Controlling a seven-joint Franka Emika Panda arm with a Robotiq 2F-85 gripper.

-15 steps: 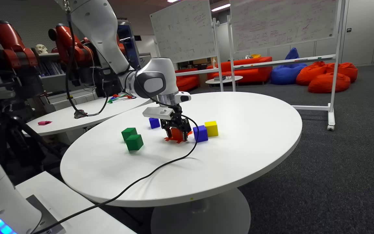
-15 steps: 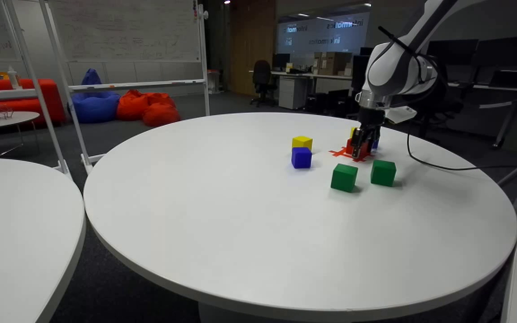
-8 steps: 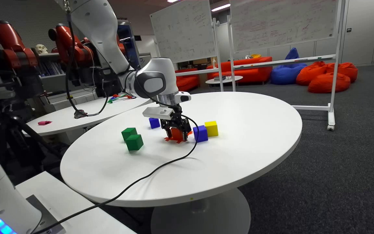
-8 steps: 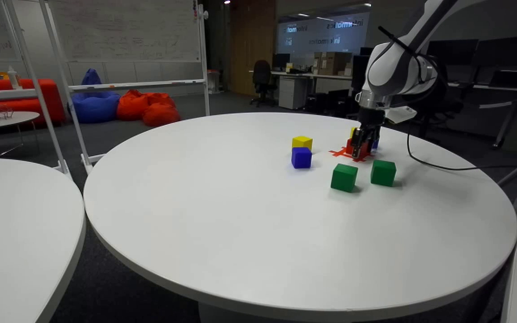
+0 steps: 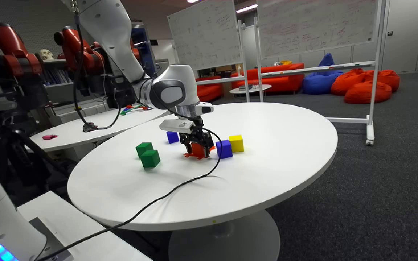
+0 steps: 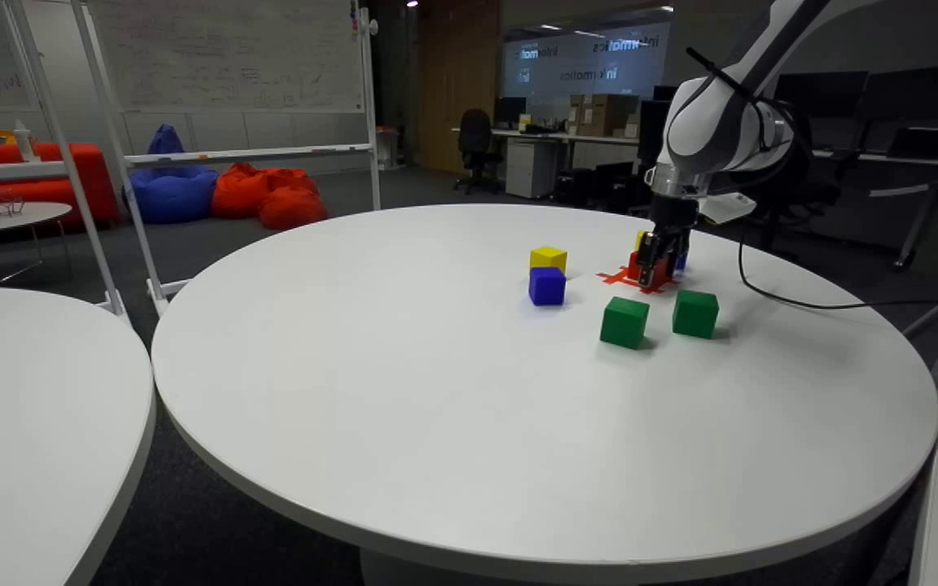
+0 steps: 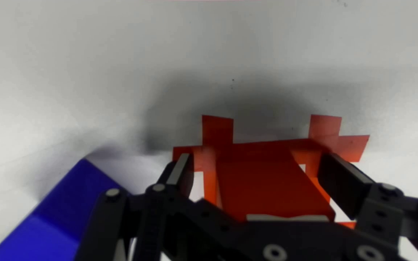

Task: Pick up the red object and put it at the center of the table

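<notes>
Red object [image 7: 270,185] is sitting on the round white table [image 5: 267,174], inside a red tape outline [image 7: 217,130] & btwn the jaws; in an exterior view the red object [image 6: 634,264] is taking up a spot on the far right part of the table, w/ two green cubes [image 6: 624,322] sitting on its near side & a yellow cube [image 6: 548,259] plus a blue cube [image 6: 547,286] standing to its left. In an exterior view a 2nd blue cube [image 5: 224,149] & a 2nd yellow cube [image 5: 236,143] are sitting to its right, just beside each other. In the bg, whiteboards [image 5: 205,36] are standing at the far side, w/ a red sofa [image 5: 285,82], a blue beanbag [image 5: 319,81] & red beanbags [image 5: 357,94] resting on dark carpet [image 5: 386,174].

Shape's looking roughly cubic, so long axis & pointing dir. are hard to call; in the wrist view its right edge is slanting toward the near right, & its near end is partly hiding under the jaws. Jaws are straddling it, spread wide, w/ a gap showing on either side, i.e. they're gripping nothing.

Re containers: cardboard boxes [image 6: 603,114] are standing in the far bg in an exterior view, contents hidden.
</notes>
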